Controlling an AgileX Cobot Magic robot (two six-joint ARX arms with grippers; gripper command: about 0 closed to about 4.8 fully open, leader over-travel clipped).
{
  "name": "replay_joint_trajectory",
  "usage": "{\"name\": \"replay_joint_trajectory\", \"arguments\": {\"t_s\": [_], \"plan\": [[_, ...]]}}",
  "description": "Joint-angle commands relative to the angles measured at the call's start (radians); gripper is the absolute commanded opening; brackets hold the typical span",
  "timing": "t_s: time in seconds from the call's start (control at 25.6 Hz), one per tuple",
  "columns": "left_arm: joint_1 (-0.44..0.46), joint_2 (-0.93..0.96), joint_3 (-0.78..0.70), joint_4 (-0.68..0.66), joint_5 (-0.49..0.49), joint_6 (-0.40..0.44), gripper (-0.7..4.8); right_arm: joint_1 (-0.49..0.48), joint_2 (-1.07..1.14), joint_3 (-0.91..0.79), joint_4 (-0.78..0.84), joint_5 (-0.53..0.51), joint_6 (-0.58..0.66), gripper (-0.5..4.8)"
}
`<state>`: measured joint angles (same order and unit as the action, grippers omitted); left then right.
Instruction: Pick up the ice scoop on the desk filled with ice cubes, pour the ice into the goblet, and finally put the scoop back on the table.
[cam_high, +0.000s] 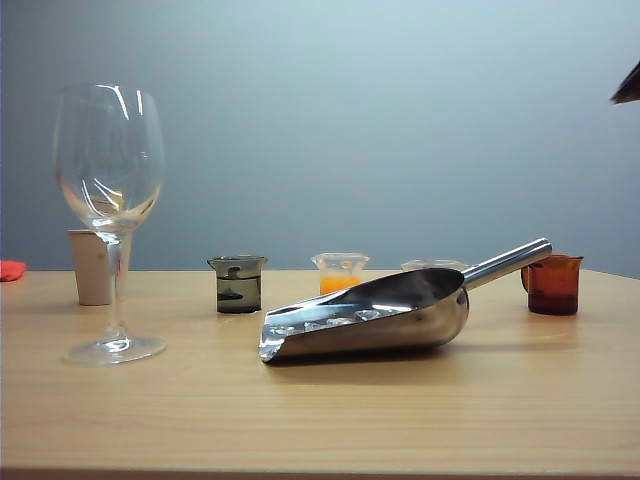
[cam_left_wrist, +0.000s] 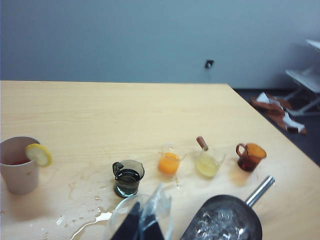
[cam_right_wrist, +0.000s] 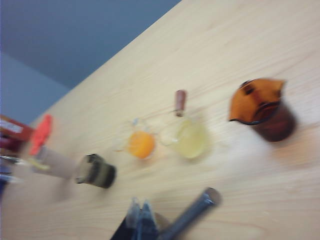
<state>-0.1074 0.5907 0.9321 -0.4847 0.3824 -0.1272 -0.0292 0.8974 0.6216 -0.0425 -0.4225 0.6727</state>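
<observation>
The shiny steel ice scoop (cam_high: 375, 318) lies on the desk (cam_high: 320, 420) right of centre, with its handle (cam_high: 505, 262) pointing up and to the right. Clear ice cubes (cam_high: 330, 322) fill its bowl. The tall goblet (cam_high: 110, 200) stands upright at the left and looks empty. In the left wrist view my left gripper (cam_left_wrist: 142, 220) hangs over the goblet's rim (cam_left_wrist: 112, 220), fingers together and holding nothing, with the scoop (cam_left_wrist: 225, 225) beside it. In the blurred right wrist view my right gripper (cam_right_wrist: 140, 210) is shut and empty, well above the scoop handle (cam_right_wrist: 192, 212).
Behind the scoop stands a row of small vessels: a beige cup (cam_high: 92, 265), a dark beaker (cam_high: 238, 284), an orange beaker (cam_high: 340, 272) and an amber beaker (cam_high: 552, 284). A yellowish flask (cam_left_wrist: 207, 162) stands among them. Spilled water (cam_left_wrist: 95, 220) lies near the goblet. A dark arm part (cam_high: 628, 85) shows at the upper right edge.
</observation>
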Motion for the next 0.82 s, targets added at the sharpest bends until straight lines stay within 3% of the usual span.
{"name": "replay_joint_trajectory", "arguments": {"t_s": [0.04, 0.27, 0.59, 0.82], "plan": [[-0.034, 0.003, 0.005, -0.006, 0.003, 0.026, -0.05, 0.021, 0.067, 0.002, 0.142, -0.045, 0.043, -0.01], [-0.079, 0.008, 0.005, -0.087, -0.072, 0.075, -0.05, 0.102, 0.175, 0.000, 0.190, -0.051, 0.062, -0.01], [-0.079, 0.008, 0.005, -0.089, -0.075, 0.093, -0.05, 0.142, 0.216, -0.005, 0.240, -0.003, 0.057, -0.01], [-0.079, 0.013, 0.005, -0.082, -0.075, 0.120, -0.05, 0.142, 0.265, -0.159, 0.597, -0.029, 0.314, -0.01]]}}
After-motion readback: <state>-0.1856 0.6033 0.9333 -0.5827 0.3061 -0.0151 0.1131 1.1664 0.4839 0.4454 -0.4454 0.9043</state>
